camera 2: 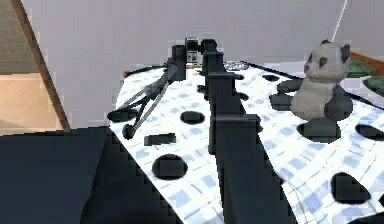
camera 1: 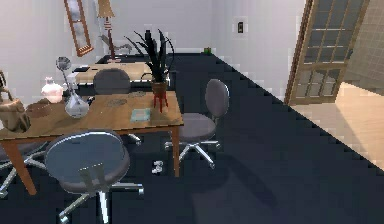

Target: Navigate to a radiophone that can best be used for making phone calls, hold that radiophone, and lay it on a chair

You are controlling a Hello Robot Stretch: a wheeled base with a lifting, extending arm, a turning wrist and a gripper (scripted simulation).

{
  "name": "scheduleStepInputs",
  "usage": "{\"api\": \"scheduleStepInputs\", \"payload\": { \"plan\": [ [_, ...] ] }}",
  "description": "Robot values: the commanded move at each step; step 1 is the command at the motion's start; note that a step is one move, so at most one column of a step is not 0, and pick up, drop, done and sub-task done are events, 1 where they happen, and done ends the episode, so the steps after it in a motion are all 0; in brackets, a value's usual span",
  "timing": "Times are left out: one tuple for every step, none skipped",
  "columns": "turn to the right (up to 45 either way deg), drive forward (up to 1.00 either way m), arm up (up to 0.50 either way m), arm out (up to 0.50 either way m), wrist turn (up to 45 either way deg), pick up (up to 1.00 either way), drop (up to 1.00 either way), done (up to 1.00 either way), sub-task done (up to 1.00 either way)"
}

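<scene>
Jaws are hovering at the bed [camera 2: 290,160] near a dark slab [camera 2: 160,139], can't tell if they're grasping anything; probably the pickup stage, lifting next.

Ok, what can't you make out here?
Arm side view: whether the pincer holds anything; its far end lies against dark spots of the bed cover.
Arm side view: the small dark flat thing by the arm, too small to name.
Forward view: the brown object on the wooden table, cut off by the left edge.
Forward view: the far table, partly hidden by the plant.
</scene>
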Motion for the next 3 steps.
{"api": "scheduleStepInputs", "payload": {
  "plan": [
    [0.0,0.00,0.00,-0.48,0.0,0.00,0.00,0.00,0.00],
    [45.0,0.00,0.00,0.00,0.0,0.00,0.00,0.00,0.00],
    [45.0,0.00,0.00,0.00,0.0,0.00,0.00,0.00,0.00]
  ]
}}
